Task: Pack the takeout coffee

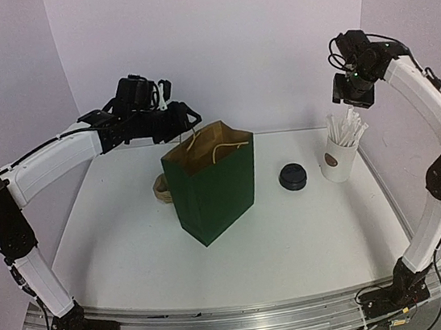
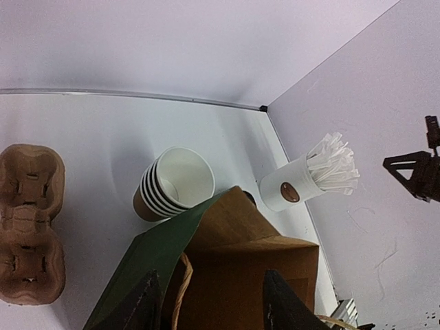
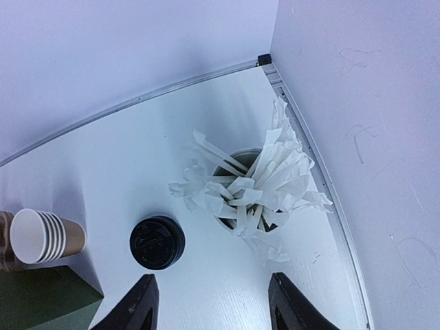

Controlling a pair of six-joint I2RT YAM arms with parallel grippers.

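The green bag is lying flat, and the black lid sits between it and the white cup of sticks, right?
Not quite. The top view shows the green bag standing upright and open, not lying flat. The black lid does sit between it and the white cup of sticks.

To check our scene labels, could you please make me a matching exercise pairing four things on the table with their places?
Things: 1 green paper bag; 2 black round plastic lid; 3 white paper cup of wrapped sticks; 4 brown moulded-pulp cup carrier.
Places: A nearest the right wall; B mid-table, top open; C half hidden behind the bag's left edge; D between bag and white cup.
Pairs: 1-B, 2-D, 3-A, 4-C.
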